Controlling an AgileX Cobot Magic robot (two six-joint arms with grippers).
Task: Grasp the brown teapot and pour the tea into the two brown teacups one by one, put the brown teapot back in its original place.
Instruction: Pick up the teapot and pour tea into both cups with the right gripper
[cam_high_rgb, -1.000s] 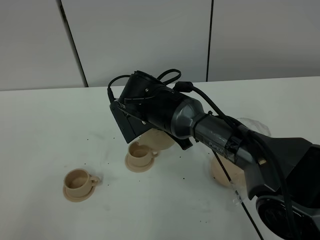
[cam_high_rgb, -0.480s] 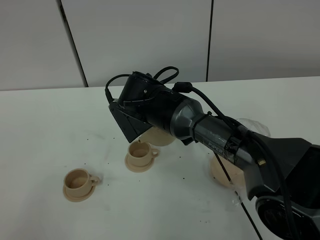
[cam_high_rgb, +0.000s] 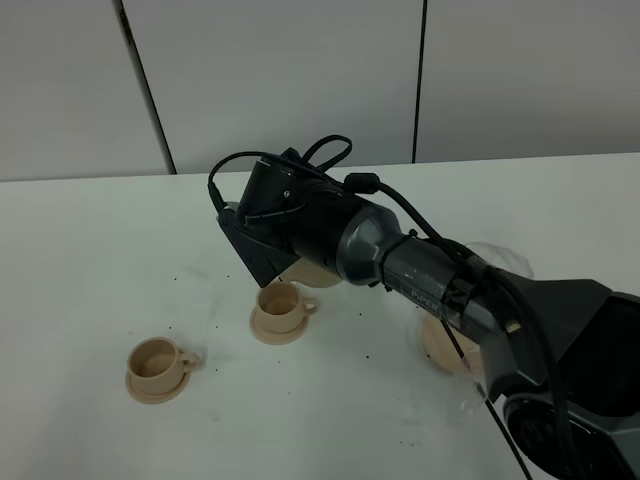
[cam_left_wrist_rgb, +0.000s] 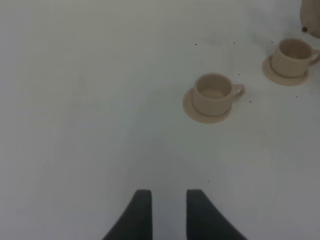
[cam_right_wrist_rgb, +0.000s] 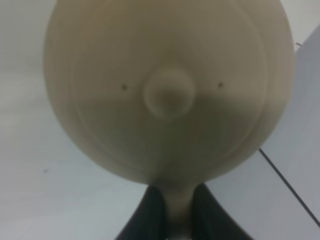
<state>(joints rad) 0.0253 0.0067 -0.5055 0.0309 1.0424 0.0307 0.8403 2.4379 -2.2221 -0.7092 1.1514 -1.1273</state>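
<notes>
Teapot (cam_high_rgb: 318, 272) hangs mid-frame, right gripper (cam_right_wrist_rgb: 175, 202) fingers pinching its handle. Pot just above and behind middle cup (cam_high_rgb: 280, 308), looks like pour spot. Second cup (cam_high_rgb: 157, 366) sits lower left. Left gripper (cam_left_wrist_rgb: 165, 212) empty, fingers slightly apart, well away from pot.

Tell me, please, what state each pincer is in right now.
Left pincer: open, holding nothing.
Right pincer: closed on the handle of the teapot.

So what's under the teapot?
A small cup on its saucer sits just below the teapot. The arm covers the spout, so any pouring tea can't be seen.
</notes>
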